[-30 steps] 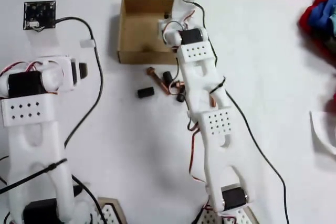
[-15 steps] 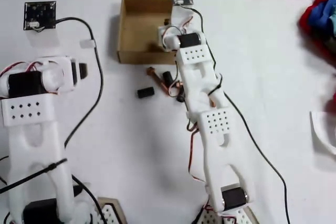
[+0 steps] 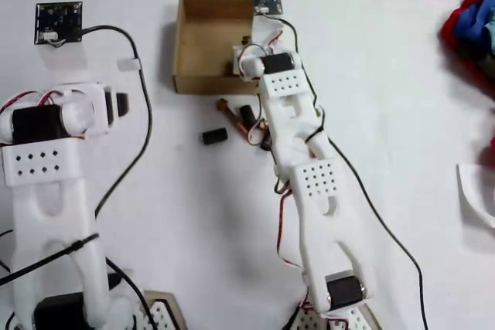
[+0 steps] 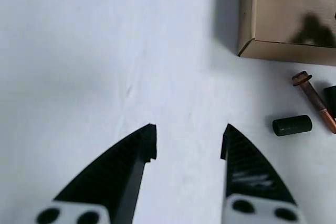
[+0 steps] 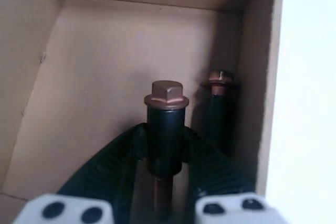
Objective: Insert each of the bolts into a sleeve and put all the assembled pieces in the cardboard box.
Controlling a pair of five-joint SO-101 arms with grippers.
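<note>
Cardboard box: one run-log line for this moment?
right gripper: shut on sleeved bolt in cardboard box | left gripper: open over table | loose bolt: on table

This looks like a robotics workbench in a lab or hobby workshop. A white surface (image 3: 402, 75) carries white 3D-printed plastic arms (image 3: 315, 183) with exposed wiring, a bare black square circuit board (image 3: 58, 22) on a black cable (image 3: 148, 121), and a loose copper-coloured metal bolt (image 3: 230, 117).

bare box (image 5: 89, 72) floor beside 1 piece (image 5: 216, 114)
</note>
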